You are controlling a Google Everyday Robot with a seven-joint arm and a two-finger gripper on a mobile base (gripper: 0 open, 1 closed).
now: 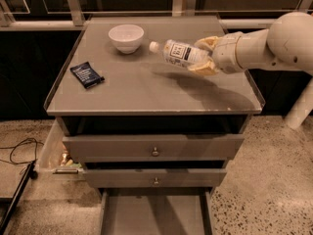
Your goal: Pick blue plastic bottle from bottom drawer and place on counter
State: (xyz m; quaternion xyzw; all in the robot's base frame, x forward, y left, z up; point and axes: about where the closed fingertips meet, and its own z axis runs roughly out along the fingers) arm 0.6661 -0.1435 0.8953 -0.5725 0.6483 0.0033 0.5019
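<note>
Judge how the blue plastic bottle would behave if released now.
Held sideways by the gripper above the counter's right side, the blue plastic bottle is round, so it would probably roll. Small and plastic, likely light.

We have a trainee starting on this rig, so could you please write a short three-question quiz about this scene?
1. True or false: the blue plastic bottle lies in the bottom drawer.
2. On the counter, the white bowl stands: A) back left B) front right C) centre.
3. What holds the bottle?
Key: 1 false, it is tilted over the counter; 2 A; 3 the gripper, above the counter's right side, shut on it.
</note>
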